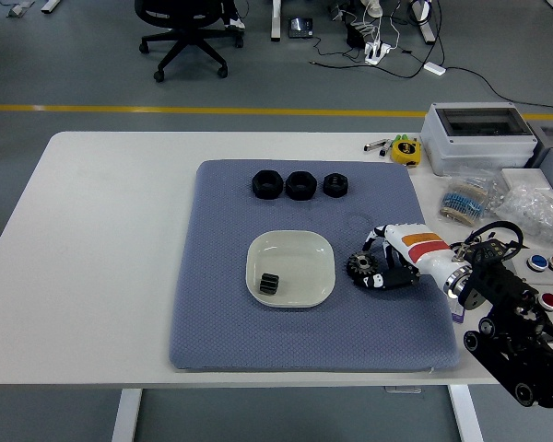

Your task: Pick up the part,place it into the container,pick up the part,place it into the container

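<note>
A black toothed gear (358, 267) lies on the blue-grey mat (230, 322), just right of the white dish (304, 249). My right hand (374, 261), white with an orange stripe, comes in from the right. Its fingers (376, 237) curl over the gear's far side and its thumb (372, 282) presses in at the near side, so the hand is shut on the gear, which still rests on the mat. A small black ribbed part (270, 283) sits inside the dish at its front left. Three black ring-shaped parts (300, 184) stand in a row at the mat's back. No left arm shows.
On the table's right side are a grey plastic box (479, 136), clear bags of small parts (498, 198), a yellow tape measure (405, 149) and coloured buttons (548, 263). An office chair (184, 28) stands on the floor beyond.
</note>
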Robot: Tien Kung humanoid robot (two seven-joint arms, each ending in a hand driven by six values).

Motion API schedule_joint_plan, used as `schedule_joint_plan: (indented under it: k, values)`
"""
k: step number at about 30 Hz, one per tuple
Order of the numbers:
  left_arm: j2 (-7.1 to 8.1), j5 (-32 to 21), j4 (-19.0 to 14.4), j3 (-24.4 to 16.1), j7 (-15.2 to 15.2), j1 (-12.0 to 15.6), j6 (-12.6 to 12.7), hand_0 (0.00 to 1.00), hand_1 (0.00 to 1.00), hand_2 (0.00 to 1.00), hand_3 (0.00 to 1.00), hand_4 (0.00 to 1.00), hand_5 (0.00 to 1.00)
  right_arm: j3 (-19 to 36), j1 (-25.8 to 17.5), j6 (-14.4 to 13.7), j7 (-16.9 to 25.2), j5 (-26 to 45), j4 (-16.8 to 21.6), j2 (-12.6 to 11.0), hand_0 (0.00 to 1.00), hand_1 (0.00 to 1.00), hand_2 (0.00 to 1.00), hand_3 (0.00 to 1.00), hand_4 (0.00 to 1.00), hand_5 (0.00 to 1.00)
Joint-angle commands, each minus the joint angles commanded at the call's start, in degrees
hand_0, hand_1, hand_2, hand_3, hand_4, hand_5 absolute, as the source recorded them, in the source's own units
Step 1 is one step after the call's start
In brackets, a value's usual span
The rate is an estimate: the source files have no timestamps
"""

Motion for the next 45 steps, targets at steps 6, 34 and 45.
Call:
schedule_joint_plan:
  k: [6, 34, 45]
  values:
    - [-0.05, 0.1, 0.0, -0.1, 0.1, 0.0, 0.0, 0.684, 0.663, 0.657, 0.551, 0.609, 0.583, -0.1, 0.1, 0.4, 0.9, -0.3, -0.6, -0.1, 0.008, 0.018, 0.143, 0.506, 0.998, 0.522]
    - [-0.06, 0.6, 0.0, -0.4, 0.2, 0.0, -0.1, 0.685, 0.663, 0.657, 0.551, 0.607, 0.580, 0.3, -0.1, -2.4, 1.7, -1.4, 0.0, -0.3, 0.002, 0.002, 0.035, 0.212, 0.894, 0.559]
    - [-0.06, 1.3, 0.0, -0.9, 0.5, 0.1, -0.1, 0.684, 0.663, 0.657, 0.551, 0.607, 0.579, 2.1, -0.1, -4.2, 1.7, -0.6, 4.4, -0.6, 0.002, 0.002, 0.033, 0.208, 0.882, 0.552]
